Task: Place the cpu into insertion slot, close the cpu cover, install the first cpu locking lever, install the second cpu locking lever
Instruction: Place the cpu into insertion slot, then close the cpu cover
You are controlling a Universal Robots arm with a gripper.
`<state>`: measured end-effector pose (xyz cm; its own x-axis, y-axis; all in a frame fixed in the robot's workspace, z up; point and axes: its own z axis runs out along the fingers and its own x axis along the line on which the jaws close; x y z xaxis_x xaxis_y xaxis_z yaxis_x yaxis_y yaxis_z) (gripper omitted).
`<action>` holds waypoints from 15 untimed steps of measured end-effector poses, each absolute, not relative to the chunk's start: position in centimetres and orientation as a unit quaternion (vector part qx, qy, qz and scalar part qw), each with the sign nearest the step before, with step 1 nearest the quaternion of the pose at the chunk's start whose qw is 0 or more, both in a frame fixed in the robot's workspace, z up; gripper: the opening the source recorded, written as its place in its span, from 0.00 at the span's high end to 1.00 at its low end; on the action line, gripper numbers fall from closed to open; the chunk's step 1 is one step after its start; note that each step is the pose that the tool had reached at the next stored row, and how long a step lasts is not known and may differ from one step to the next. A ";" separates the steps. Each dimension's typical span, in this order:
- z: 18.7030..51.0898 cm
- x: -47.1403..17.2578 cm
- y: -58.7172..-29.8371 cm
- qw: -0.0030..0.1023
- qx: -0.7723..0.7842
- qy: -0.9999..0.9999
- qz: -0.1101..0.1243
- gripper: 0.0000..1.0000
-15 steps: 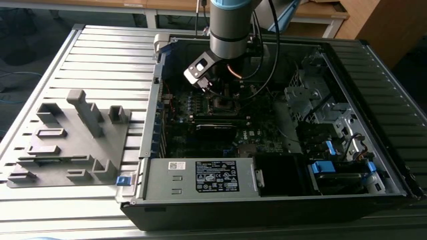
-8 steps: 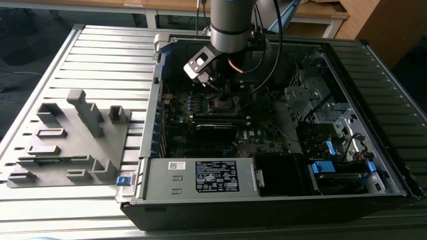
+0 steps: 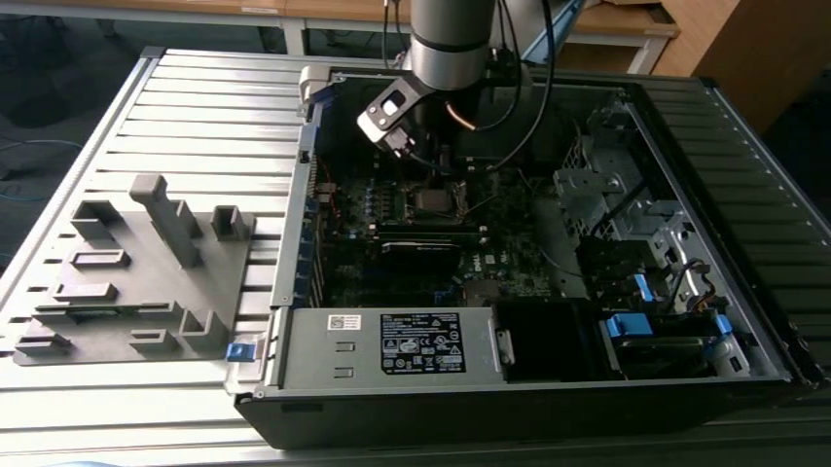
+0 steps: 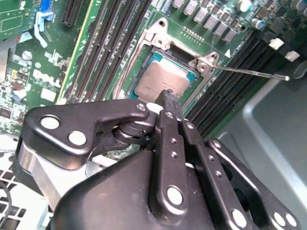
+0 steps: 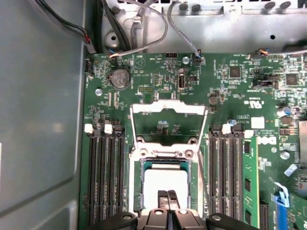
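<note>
Gripper: my gripper had its two fingers pressed together with nothing pinched between them. The tips sat over the cpu, near one edge of its top.
Contact: I could not tell whether the tips touched the metal or hung just above it.
Cpu: it lay flat in the socket, between the two banks of memory slots, inside the open case.
Cpu cover: it was swung open and lay back from the socket, with the motherboard showing through its square opening.
Locking lever: one thin rod stuck out free beside the socket, not hooked down.
Risk, off-centre push: the tips were near an edge, so I judged that pressing there could tip the chip and bend the contacts under it.
Risk, sideways drag: any slide of the closed fingers could nudge the chip off its keyed seat, and a cover brought down on it would then clamp it skewed.
Risk, snagging: the loose lever stood close to my linkage and could catch on it.
</note>
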<state>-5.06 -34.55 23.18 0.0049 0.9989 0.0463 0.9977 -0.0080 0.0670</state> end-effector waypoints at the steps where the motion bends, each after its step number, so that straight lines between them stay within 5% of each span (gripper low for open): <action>1: 23.3 -5.1 -34.5 0.007 0.709 0.704 0.040 0.89; 15: 25.0 -5.1 -34.5 0.007 0.709 0.704 0.040 0.89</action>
<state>-5.06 -34.55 25.05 0.0049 0.9989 0.0463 0.9977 -0.0080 0.0670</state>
